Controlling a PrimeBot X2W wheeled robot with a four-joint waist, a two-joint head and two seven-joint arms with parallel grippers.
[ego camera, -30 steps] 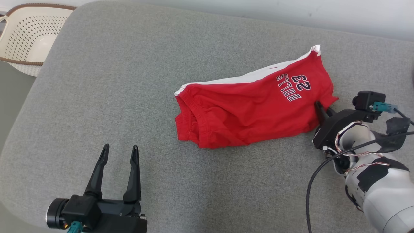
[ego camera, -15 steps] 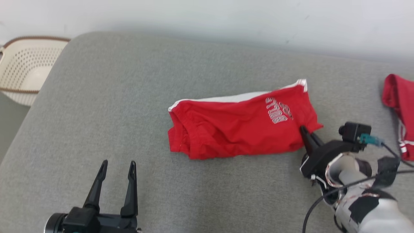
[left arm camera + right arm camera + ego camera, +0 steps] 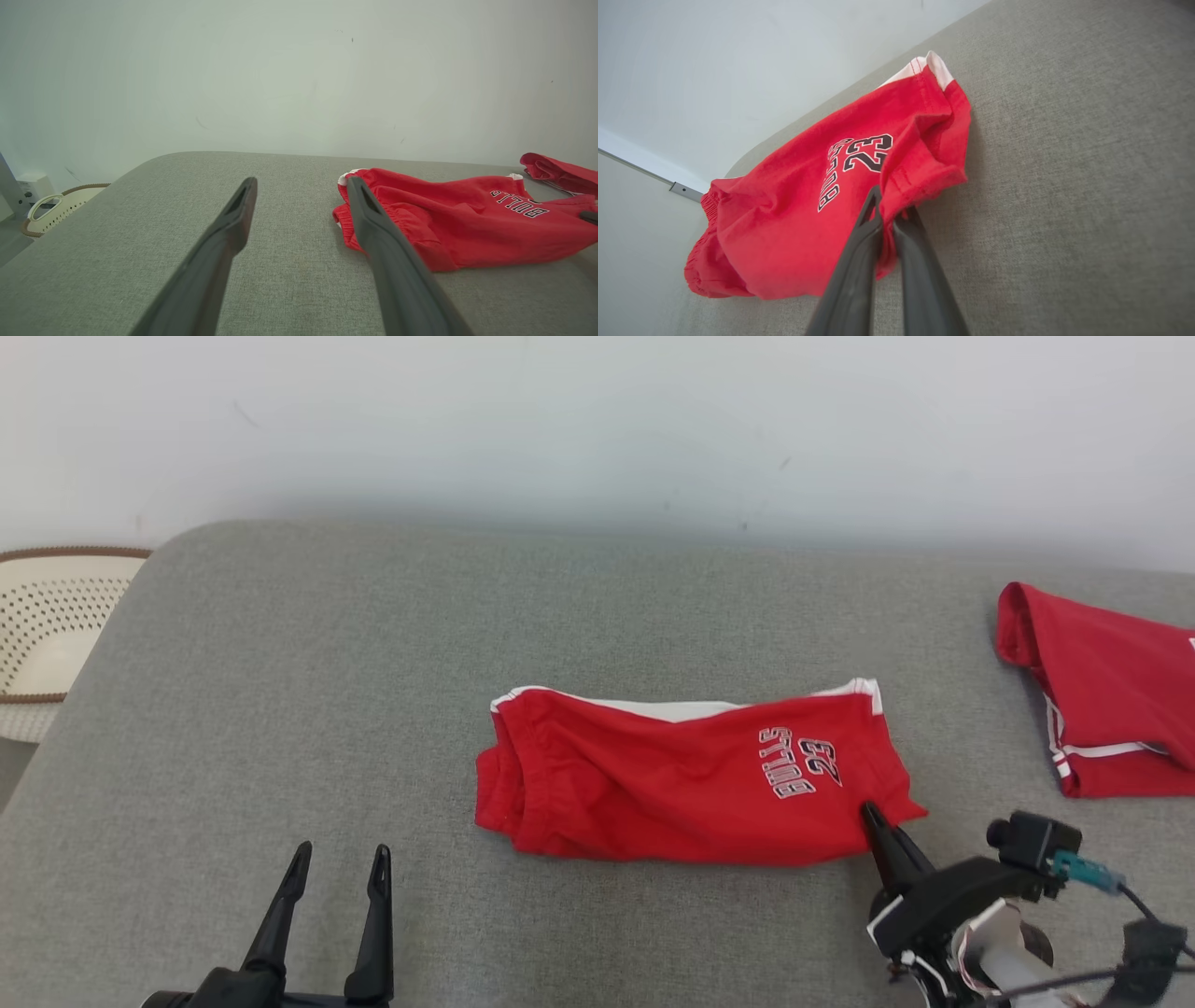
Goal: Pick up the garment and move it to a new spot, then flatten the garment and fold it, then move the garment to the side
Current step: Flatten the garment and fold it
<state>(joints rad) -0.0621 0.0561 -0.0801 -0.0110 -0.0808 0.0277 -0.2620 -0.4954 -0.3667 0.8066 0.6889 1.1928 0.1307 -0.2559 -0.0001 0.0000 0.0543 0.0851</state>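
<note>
A grey fabric pad (image 3: 280,709) runs below a pale wall (image 3: 597,429), with a perforated cream basket (image 3: 47,616) off its left end. The shorts (image 3: 672,784) are red with white trim and the print "BULLS 23". They lie folded in a long band near the middle of the pad, waistband to the left and print toward the right end. The right gripper (image 3: 873,817) sits at the near right corner of the shorts. In the right wrist view its jaws are pinched together on the hem there, with red cloth bunched between and over the fingers (image 3: 859,261). The left gripper (image 3: 341,854) is over bare pad, left of the shorts and nearer the robot, apart from them — its jaws spread wide, holding nothing. A second red garment (image 3: 1092,691) lies at the pad's right end, well apart from the shorts.
</note>
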